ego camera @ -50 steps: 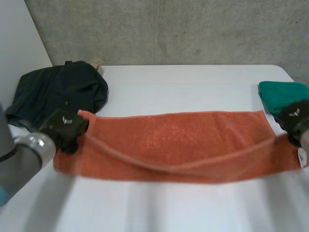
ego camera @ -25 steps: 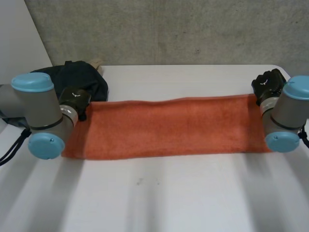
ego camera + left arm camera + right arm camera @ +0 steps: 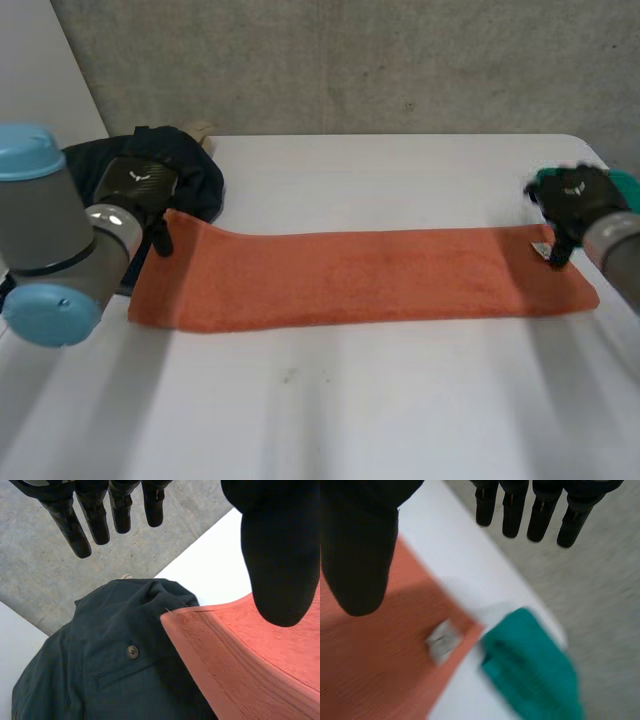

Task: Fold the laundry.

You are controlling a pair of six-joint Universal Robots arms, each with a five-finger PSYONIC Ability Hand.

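The orange towel [image 3: 360,275] lies folded lengthwise across the table [image 3: 400,400]. The left hand [image 3: 140,190] hovers over its far-left corner and the right hand [image 3: 575,195] over its far-right corner. Both hands have straight fingers and hold nothing. A dark shirt [image 3: 190,165] lies far left, and a green cloth [image 3: 535,665] far right.

The towel [image 3: 360,275] is plain orange with a white tag [image 3: 441,641]. The jacket [image 3: 75,680] is dark grey-green with a dark button [image 3: 132,651]. The cloth [image 3: 535,670] is bright green. The table [image 3: 400,400] is white and the wall [image 3: 350,60] speckled grey. The left hand [image 3: 140,185] and right hand [image 3: 578,195] are black.
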